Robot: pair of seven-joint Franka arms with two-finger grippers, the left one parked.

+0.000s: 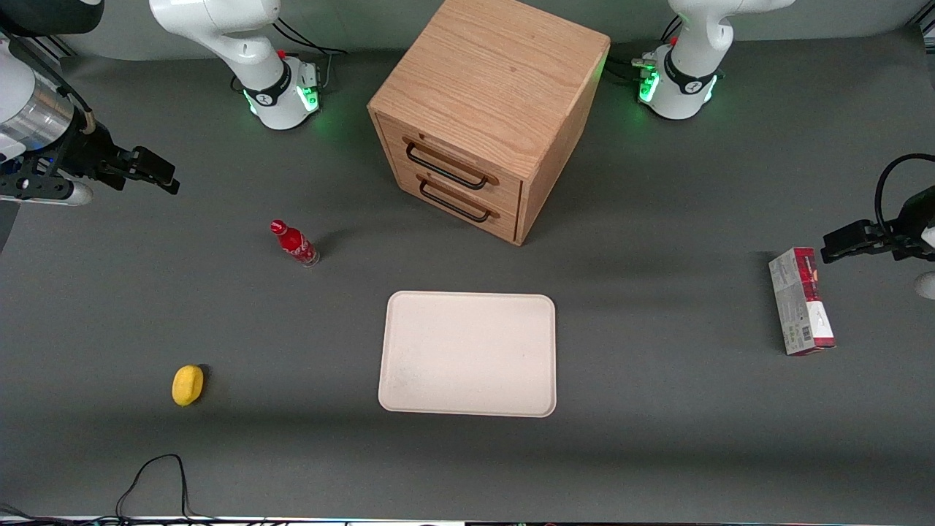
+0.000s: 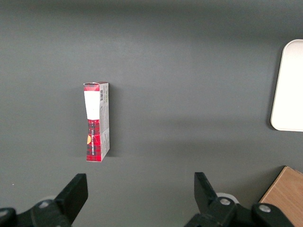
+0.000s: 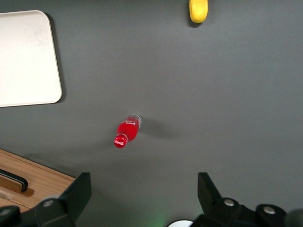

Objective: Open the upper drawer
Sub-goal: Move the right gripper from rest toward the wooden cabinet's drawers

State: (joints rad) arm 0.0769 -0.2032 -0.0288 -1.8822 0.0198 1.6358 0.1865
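Observation:
The oak cabinet (image 1: 497,66) stands at the back middle of the table. Its upper drawer (image 1: 467,157) is closed, its front flush, with a black bar handle (image 1: 445,166). The lower drawer (image 1: 475,219) with its own handle (image 1: 456,203) is closed too. My gripper (image 1: 162,174) hangs above the table toward the working arm's end, well apart from the cabinet, open and empty. In the right wrist view the gripper (image 3: 142,182) shows its fingers (image 3: 78,191) spread wide, with a corner of the cabinet front (image 3: 42,182) and the end of a black handle (image 3: 14,178) beside them.
A red bottle (image 1: 294,243) stands on the table between my gripper and the cabinet and also shows in the right wrist view (image 3: 127,131). A white tray (image 1: 469,354) lies in front of the cabinet. A yellow lemon (image 1: 188,385) lies nearer the front camera. A red carton (image 1: 801,301) lies toward the parked arm's end.

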